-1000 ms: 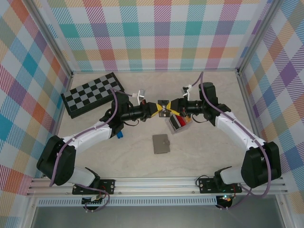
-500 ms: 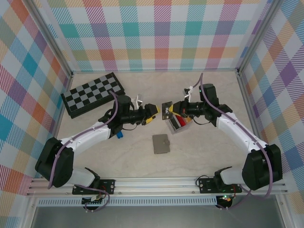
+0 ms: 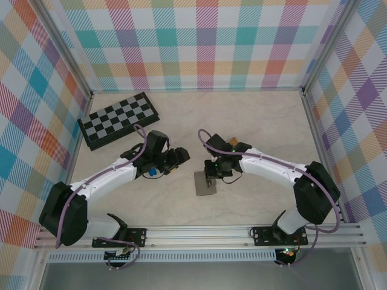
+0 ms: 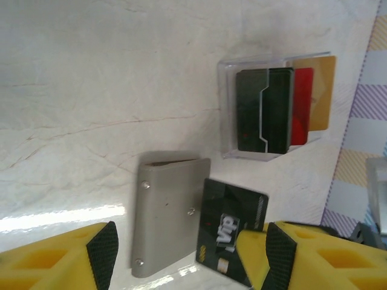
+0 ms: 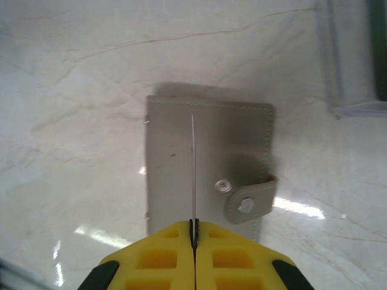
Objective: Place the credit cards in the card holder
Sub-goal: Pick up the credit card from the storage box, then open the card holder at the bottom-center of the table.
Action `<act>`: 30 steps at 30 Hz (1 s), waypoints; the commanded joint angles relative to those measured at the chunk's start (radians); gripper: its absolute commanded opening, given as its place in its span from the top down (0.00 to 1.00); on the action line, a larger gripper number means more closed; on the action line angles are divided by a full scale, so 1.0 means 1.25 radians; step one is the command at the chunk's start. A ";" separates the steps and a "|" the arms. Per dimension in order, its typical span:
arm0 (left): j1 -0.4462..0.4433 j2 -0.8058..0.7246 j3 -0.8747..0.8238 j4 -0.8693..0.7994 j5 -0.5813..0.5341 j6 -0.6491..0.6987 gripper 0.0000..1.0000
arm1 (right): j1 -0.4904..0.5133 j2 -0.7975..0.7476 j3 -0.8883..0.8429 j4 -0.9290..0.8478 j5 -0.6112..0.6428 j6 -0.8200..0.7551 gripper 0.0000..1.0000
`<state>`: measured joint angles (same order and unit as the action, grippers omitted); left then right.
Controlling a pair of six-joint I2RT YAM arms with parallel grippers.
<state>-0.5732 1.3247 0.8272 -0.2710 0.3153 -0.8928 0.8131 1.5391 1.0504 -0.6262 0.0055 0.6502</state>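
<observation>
The grey card holder [image 3: 205,184] lies folded shut on the table, its snap tab [image 5: 248,202] unfastened. My right gripper [image 3: 212,171] hovers just above it, shut on a black credit card [image 4: 233,225] marked VIP. In the right wrist view the card [image 5: 193,169] stands edge-on over the card holder [image 5: 175,163], pinched at the right gripper's tips [image 5: 194,232]. More credit cards, black [image 4: 264,109], red [image 4: 303,106] and orange [image 4: 320,90], lie fanned in a clear tray [image 4: 227,109]. My left gripper [image 3: 176,157] is open and holds nothing, to the left of the holder [image 4: 166,211]; its fingertips [image 4: 103,251] stand wide apart.
A black-and-grey chequered board [image 3: 118,119] lies at the back left. A small blue block [image 3: 152,173] sits beside the left arm. The clear tray's corner [image 5: 357,60] lies just beyond the holder. Checked walls close in the back and sides.
The two grippers met mid-table on the black card. The left one let go, opened and drew back left. The right one carried the card down over the card holder.
</observation>
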 commanded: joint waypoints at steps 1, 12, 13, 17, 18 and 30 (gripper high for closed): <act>-0.009 0.009 0.000 -0.027 0.005 0.034 0.33 | -0.001 -0.005 -0.003 -0.042 0.089 0.026 0.94; -0.083 0.134 0.038 0.024 0.026 0.050 0.37 | -0.045 -0.079 -0.100 -0.015 0.061 0.030 0.94; -0.088 0.150 0.044 0.033 0.030 0.049 0.38 | -0.047 -0.078 -0.109 0.004 0.046 0.031 0.94; -0.105 0.198 0.062 0.051 0.042 0.049 0.41 | -0.047 -0.070 -0.130 0.055 0.012 0.044 0.93; -0.109 0.207 0.063 0.056 0.043 0.050 0.41 | -0.048 -0.070 -0.138 0.065 0.013 0.045 0.93; -0.149 0.311 0.084 0.094 0.049 0.040 0.47 | -0.066 -0.084 -0.186 0.159 -0.070 0.059 0.94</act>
<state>-0.7395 1.7004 0.9024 -0.1776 0.3618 -0.8440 0.7399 1.4559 0.8345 -0.4736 -0.0315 0.7029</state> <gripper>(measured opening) 0.532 0.067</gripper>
